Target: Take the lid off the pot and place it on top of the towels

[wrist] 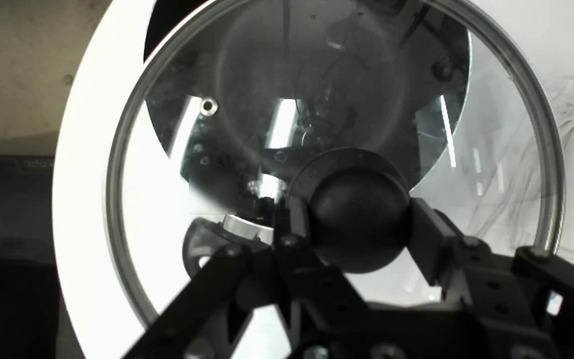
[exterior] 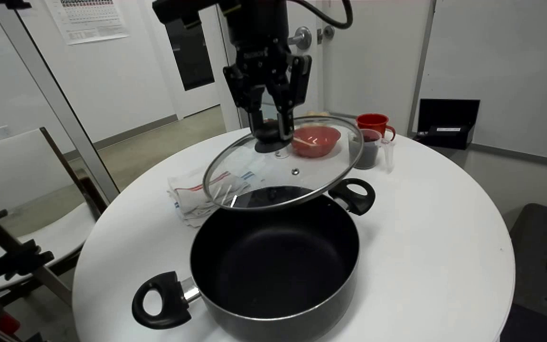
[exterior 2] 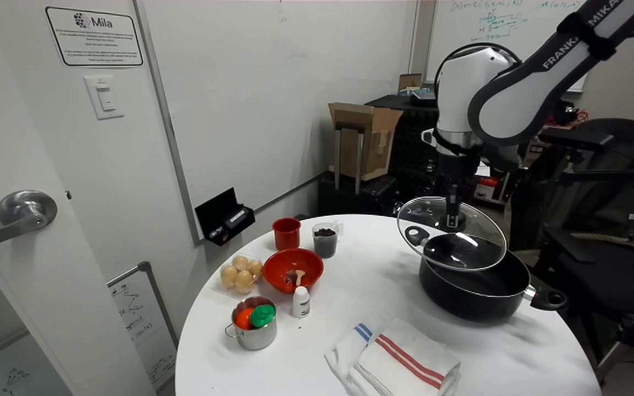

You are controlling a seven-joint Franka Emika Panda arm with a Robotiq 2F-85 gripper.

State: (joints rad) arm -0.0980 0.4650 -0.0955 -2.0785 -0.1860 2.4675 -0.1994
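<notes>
My gripper [exterior: 271,130] is shut on the black knob of the glass lid [exterior: 278,175]. In the wrist view, the fingers [wrist: 359,222] press on both sides of the knob, and the lid [wrist: 317,89] fills the middle. The lid is tilted and held above the pot [exterior: 278,266], apart from it and shifted off its opening. In an exterior view, the lid [exterior 2: 463,256] overlaps the far side of the black pot [exterior 2: 460,300]. The folded white towels [exterior 2: 405,357] with red and blue stripes lie beside the pot. They are partly behind the lid in an exterior view [exterior: 193,199].
On the round white table [exterior: 435,247] stand a red bowl [exterior 2: 295,264], a red mug [exterior 2: 287,234], a cup with dark contents [exterior 2: 325,242], eggs [exterior 2: 241,273], a small steel pot [exterior 2: 255,327] and a white bottle [exterior 2: 301,302]. The pot's loop handles stick out.
</notes>
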